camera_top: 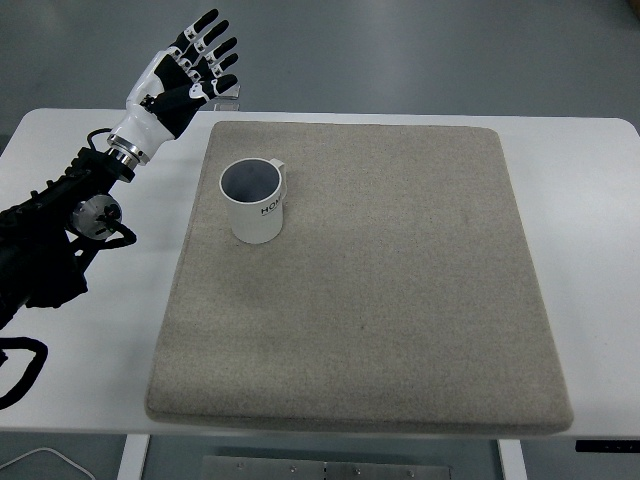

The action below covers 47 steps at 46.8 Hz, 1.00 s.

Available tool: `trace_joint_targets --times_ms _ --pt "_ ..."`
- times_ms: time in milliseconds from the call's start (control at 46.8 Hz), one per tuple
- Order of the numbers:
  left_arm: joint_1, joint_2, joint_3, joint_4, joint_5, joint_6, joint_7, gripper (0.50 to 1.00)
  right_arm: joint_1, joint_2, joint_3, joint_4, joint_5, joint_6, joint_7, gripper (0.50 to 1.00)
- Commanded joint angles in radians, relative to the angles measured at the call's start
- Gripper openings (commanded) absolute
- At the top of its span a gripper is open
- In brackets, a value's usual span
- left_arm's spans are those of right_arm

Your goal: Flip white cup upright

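Note:
A white cup stands upright on the beige mat, near the mat's far left corner, its dark inside facing up and its handle pointing to the back right. My left hand is raised beyond the mat's far left corner, up and left of the cup and clear of it. Its fingers are spread and hold nothing. The left arm comes in from the left edge. No right arm shows.
The mat lies on a white table and covers most of it. Black cables hang by the arm at the lower left. The table's far edge runs just behind the hand.

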Motion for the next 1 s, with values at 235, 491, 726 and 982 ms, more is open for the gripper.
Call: trace_joint_targets --times_ms 235,491,726,982 --pt "-0.033 -0.046 -0.004 0.038 -0.161 0.127 0.118 0.996 0.000 0.000 0.000 0.000 0.000 0.000 0.000 0.930" --pt "-0.032 -0.065 -0.012 0.052 -0.270 0.187 0.243 0.996 0.000 0.000 0.000 0.000 0.000 0.000 0.000 0.930" --pt "-0.032 -0.065 -0.014 0.109 -0.411 0.197 0.361 0.996 0.000 0.000 0.002 0.000 0.000 0.000 0.000 0.930" --pt "-0.032 -0.065 -0.017 0.120 -0.562 0.214 0.464 0.996 -0.001 0.000 0.003 0.000 0.002 0.005 0.000 0.930"
